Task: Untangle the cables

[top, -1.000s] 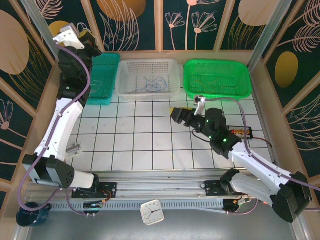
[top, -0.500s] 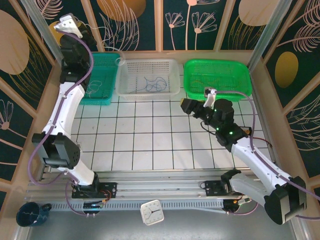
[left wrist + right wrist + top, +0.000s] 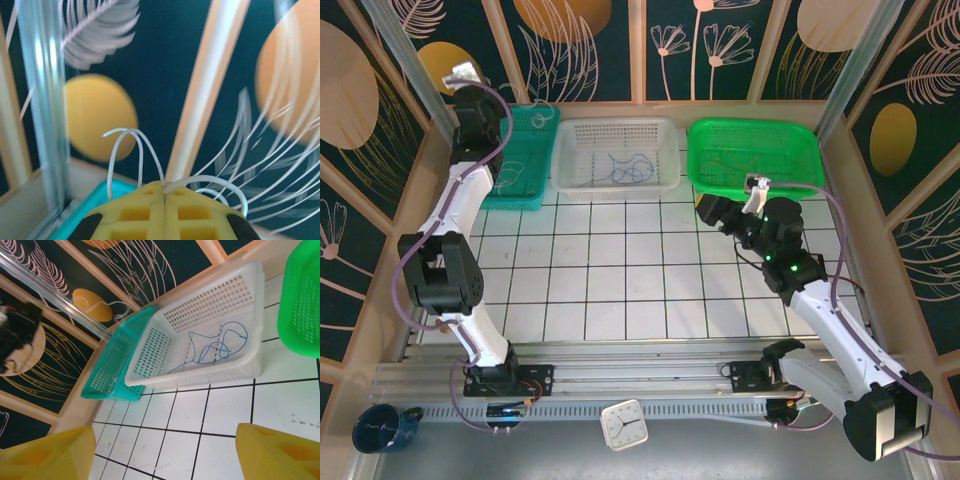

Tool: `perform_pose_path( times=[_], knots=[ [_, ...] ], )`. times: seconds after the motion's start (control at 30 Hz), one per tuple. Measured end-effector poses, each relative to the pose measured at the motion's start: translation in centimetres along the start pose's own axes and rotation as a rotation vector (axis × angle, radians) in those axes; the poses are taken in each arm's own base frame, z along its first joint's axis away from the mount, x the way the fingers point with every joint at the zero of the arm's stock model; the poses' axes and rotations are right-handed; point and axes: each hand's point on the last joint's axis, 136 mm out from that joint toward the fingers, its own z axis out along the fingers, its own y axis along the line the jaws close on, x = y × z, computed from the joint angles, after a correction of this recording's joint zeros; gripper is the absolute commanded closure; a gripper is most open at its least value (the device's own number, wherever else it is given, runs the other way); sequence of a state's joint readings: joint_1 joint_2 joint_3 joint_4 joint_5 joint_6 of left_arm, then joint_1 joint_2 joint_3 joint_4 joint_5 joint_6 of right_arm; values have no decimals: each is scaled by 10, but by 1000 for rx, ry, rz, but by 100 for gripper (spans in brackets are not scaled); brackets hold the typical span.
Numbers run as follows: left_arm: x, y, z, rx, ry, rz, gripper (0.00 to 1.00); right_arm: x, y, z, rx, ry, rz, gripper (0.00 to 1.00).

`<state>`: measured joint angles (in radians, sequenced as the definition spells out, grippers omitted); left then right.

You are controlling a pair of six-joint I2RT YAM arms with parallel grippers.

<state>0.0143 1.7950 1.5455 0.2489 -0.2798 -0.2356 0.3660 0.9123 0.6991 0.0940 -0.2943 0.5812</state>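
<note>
My left gripper point(image 3: 164, 192) is shut on a whitish cable point(image 3: 131, 134), whose thin loops arch out of the closed yellow fingertips. It hangs high over the teal basket point(image 3: 525, 196), near the back-left corner, with the left gripper point(image 3: 518, 118) pointing at the back wall. A blue cable point(image 3: 625, 168) lies loose in the white basket point(image 3: 615, 189), and this blue cable point(image 3: 215, 347) also shows in the right wrist view. A small whitish wire point(image 3: 116, 381) lies in the teal basket point(image 3: 107, 365). My right gripper point(image 3: 710, 208) is open over the tiles in front of the green basket point(image 3: 755, 190), holding nothing; its fingers point(image 3: 50, 455) frame bare tile.
Three baskets stand in a row along the back wall. An aluminium post point(image 3: 45, 100) rises close to the left gripper. A clock point(image 3: 623, 424) and a dark mug point(image 3: 380, 428) sit beyond the near rail. The white tiled floor point(image 3: 610, 270) lies between the arms.
The left arm has come down near the back-left corner, with the whitish cable now over the teal basket's far end. The right gripper has drawn back to the right, toward the green basket.
</note>
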Motion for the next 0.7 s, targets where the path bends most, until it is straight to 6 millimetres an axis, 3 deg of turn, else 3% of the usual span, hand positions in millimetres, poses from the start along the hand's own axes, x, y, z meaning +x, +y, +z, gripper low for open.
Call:
perform_pose_path(
  times=[0.17,0.3,0.33,0.4,0.43,0.47,0.63,0.7],
  knots=[
    [83,44,11,-96,152,24,100,3,-2,0,4,12,4,26],
    [104,56,10,-119,195,34,98,5,-2,-5,7,14,5,26],
    [104,56,10,-118,193,34,83,5,-1,-6,6,12,4,25],
    [103,54,10,-108,192,37,30,4,1,-9,0,6,2,25],
    [104,53,10,-100,194,36,11,4,2,-11,-1,4,1,25],
    [104,51,10,-90,196,34,1,4,2,-12,-2,2,1,25],
    [103,41,8,-50,274,31,1,2,4,-16,-7,-9,-6,15],
    [92,33,7,-24,295,25,1,2,1,-18,6,-15,-16,4]
  ],
)
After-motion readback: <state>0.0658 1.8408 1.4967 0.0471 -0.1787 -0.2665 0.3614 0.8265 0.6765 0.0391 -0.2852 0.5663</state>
